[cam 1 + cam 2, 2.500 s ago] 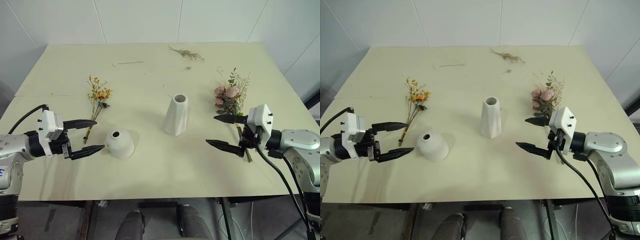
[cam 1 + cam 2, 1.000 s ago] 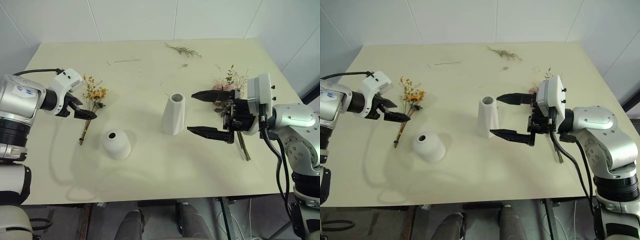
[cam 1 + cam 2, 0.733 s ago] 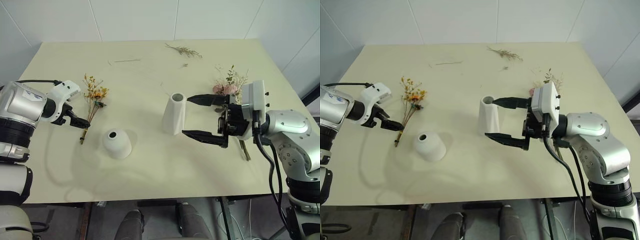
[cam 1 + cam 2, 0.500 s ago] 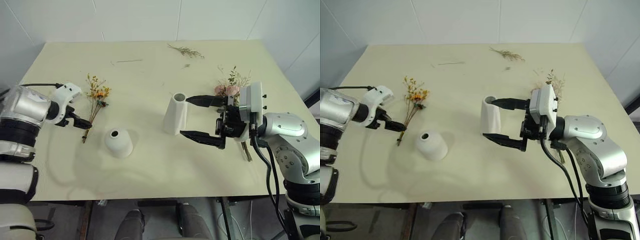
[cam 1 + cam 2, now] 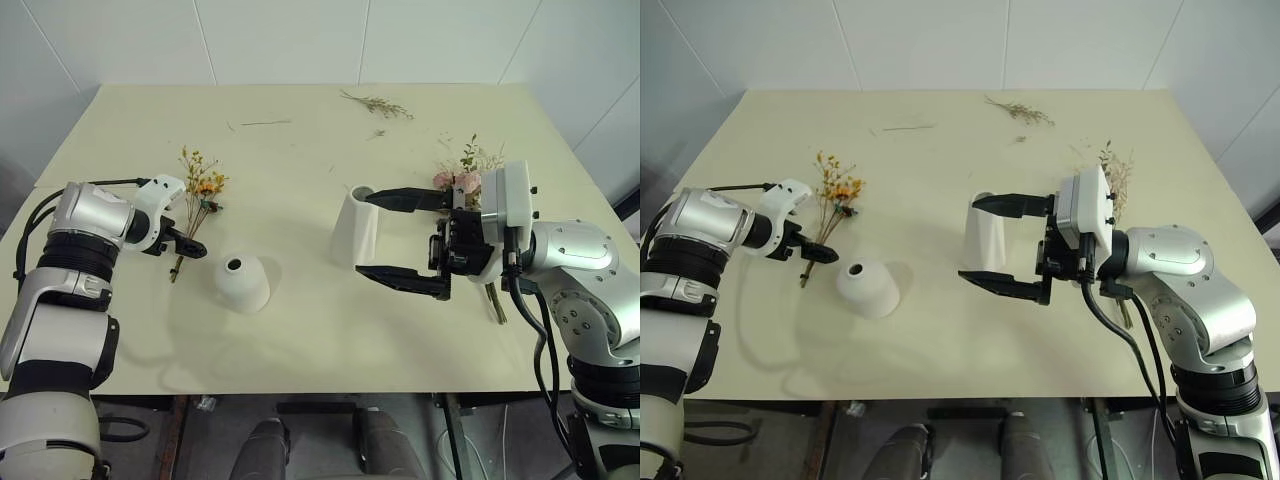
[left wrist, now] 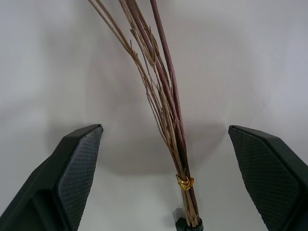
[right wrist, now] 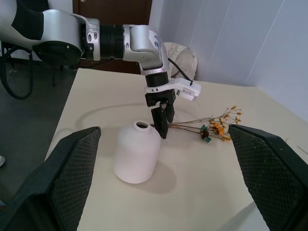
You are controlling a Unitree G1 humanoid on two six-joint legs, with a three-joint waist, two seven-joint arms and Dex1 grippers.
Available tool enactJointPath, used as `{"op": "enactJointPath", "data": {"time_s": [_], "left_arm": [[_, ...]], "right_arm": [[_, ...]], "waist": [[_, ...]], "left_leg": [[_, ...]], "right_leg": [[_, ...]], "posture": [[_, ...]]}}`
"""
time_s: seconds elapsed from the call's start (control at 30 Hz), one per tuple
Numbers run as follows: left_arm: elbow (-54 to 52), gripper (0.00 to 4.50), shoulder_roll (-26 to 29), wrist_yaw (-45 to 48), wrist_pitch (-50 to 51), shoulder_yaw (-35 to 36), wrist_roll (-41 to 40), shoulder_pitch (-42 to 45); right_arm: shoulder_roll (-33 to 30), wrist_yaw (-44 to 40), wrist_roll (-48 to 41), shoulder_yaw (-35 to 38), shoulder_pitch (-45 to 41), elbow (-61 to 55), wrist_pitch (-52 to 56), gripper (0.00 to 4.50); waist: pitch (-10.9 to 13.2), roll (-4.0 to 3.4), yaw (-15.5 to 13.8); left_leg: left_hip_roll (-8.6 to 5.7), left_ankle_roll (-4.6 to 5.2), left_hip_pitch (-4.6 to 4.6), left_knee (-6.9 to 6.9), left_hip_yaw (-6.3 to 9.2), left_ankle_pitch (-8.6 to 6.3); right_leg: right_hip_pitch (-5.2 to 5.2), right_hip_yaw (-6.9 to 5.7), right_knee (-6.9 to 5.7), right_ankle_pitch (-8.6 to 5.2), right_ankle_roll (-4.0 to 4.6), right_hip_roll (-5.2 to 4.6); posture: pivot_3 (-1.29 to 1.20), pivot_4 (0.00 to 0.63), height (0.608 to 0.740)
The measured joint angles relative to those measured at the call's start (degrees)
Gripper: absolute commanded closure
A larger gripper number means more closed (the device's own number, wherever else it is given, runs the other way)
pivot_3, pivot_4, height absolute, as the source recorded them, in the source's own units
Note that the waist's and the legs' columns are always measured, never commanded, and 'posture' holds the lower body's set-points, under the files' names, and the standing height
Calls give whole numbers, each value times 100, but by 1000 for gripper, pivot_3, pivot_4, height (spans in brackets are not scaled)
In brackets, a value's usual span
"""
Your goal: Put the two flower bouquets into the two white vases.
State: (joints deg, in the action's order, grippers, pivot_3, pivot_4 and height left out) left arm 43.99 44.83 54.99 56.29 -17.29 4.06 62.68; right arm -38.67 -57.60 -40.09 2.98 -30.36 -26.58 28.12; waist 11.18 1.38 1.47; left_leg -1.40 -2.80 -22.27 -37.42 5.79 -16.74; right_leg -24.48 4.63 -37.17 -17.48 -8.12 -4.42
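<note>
Nearest on the cream worktop (image 5: 300, 340) sits the short domed white vase (image 5: 241, 284), upright, its small top hole showing. Just to its left the left gripper (image 5: 186, 244) points down at the tied lower stems of the yellow-orange wildflower bunch (image 5: 197, 196), which lies flat with its blooms toward the far side; its fingers (image 6: 72, 168) stand wide apart on either side of the thin stems and are not closed on them. Toward the right, the right gripper (image 5: 385, 235) points sideways across the worktop with its fingers (image 5: 405, 199) spread wide, both tips high over the table, at or above the rim's height of the taller tapered white vase (image 5: 353, 229), which stands upright near the middle; whether they touch it is unclear. Behind that gripper the pink rose bouquet (image 5: 461, 180) lies on the worktop, partly hidden. Farthest back lie a loose dried twig (image 5: 375, 104) and a thin stray stem (image 5: 262, 123).
</note>
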Motion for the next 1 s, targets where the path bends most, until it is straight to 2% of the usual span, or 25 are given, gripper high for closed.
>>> {"op": "enactJointPath", "data": {"time_s": [0.47, 0.7, 0.83, 1.0], "left_arm": [[363, 35, 14, 372, -215, -180, 287, 207], [236, 35, -86, 253, -437, -186, 367, 182], [-102, 954, -43, 255, -625, -300, 506, 40], [-532, 2533, 50, 408, -677, -547, 687, -53]], "right_arm": [[-2, 39, -17, 1, 0, 1, 64, 0], [-3, 105, -16, 3, 14, -5, 69, 0], [-3, 154, -16, 3, 26, -8, 69, 0], [-2, 198, -14, 4, 33, -11, 67, 0]], "waist": [[0, 0, 7], [1, 1, 3], [1, 1, 9], [1, 1, 27]], "left_leg": [[0, 0, -1, 7, 0, 0], [0, 0, -3, 4, 1, 0], [1, -1, -4, 11, 1, 0], [5, -1, -4, 17, -2, 0]], "right_leg": [[-1, 0, 9, 0, 0, 0], [-1, -1, 6, 0, 0, -1], [-3, 0, 16, 0, -1, -1], [-8, 2, 16, 0, 0, 2]], "posture": [[0, 150, 740], [0, 150, 740], [0, 150, 740], [0, 150, 740]]}}
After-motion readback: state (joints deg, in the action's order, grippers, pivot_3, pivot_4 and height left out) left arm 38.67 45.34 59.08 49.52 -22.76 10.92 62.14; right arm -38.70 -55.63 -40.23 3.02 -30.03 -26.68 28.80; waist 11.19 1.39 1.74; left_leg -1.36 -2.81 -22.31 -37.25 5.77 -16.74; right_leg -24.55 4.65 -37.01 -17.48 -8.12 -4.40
